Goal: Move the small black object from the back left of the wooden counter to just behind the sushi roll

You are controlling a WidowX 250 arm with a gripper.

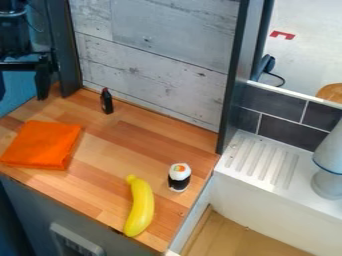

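The black gripper (23, 81) hangs at the upper left, beyond the counter's left edge, open with its fingers wide apart and nothing between them. Below it on the wooden counter lies a folded orange cloth (43, 144). A small dark bottle with a red cap (107, 101) stands near the back panel. Toward the front lies a yellow banana (139, 207), its stem end pointing to the back. To its right, a sushi roll toy with white ends and a black band (179, 177) stands upright near the counter's right edge.
A grey wood-look panel (153, 55) rises behind the wooden counter (123, 150), between dark posts. On the right are a white ridged drainboard (260, 157), a grey-white lamp-like object (328, 185) and a lower basin with a wooden bottom (234, 237).
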